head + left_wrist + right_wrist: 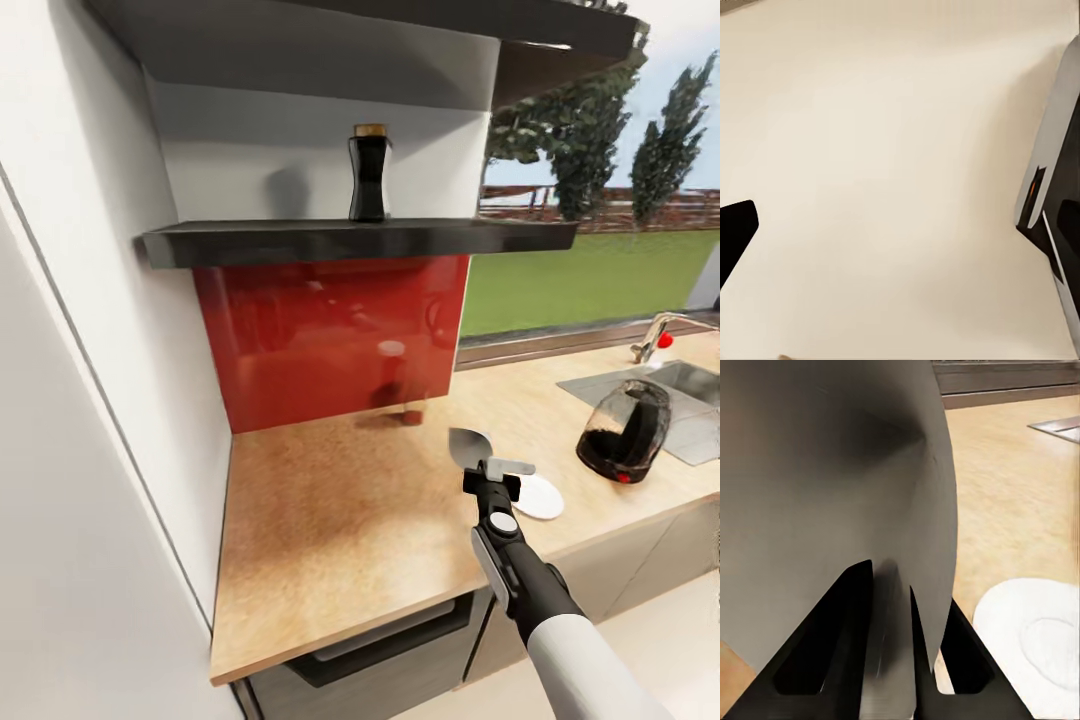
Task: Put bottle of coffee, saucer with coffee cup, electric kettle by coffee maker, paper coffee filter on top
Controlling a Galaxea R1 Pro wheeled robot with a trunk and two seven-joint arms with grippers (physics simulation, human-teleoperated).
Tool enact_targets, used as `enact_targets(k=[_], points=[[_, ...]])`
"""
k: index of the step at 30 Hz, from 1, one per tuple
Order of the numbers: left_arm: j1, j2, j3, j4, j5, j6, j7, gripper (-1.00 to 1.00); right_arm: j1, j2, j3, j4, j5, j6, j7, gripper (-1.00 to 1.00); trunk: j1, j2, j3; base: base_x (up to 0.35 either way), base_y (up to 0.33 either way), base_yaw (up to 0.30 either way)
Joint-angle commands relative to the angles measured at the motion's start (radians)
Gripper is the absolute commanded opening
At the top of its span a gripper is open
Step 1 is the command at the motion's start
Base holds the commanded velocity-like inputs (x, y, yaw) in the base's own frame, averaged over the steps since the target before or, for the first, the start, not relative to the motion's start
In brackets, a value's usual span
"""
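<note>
The bottle of coffee (369,173) is still standing on the shelf (350,240), waiting to be moved. Lower down, the right gripper (490,470) is pinching the paper coffee filter (467,446) above the kitchen countertop (330,530), the saucer (540,497) just beside it and the electric kettle (625,430) lying further right by the sink (690,395)
</note>
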Motion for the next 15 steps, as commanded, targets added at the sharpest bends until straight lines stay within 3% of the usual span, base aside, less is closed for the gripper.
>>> enact_targets(k=[1,7,13,15], points=[[-0.001,0.0,0.006,0.002,0.0,-0.007,0.0,1.0,-0.001,0.0,0.003,0.001,-0.003,-0.003,-0.005,-1.0,0.001,-0.002,-0.003,0.11,-0.262,0.0],[-0.001,0.0,0.006,0.002,0.006,-0.008,0.0,1.0,0.015,-0.002,0.003,0.004,-0.003,-0.009,-0.003,-1.0,0.001,-0.002,-0.007,0.067,-0.264,0.0],[-0.001,0.0,0.006,0.001,0.006,-0.011,-0.002,1.0,0.07,-0.002,0.003,0.012,0.0,-0.176,0.064,-1.0,0.001,-0.002,-0.007,0.001,-0.27,0.0],[-0.001,0.0,0.006,0.0,0.005,-0.011,-0.003,1.0,0.074,0.0,0.003,0.013,0.001,-0.198,0.073,-1.0,0.001,-0.002,-0.007,0.0,-0.27,0.0]])
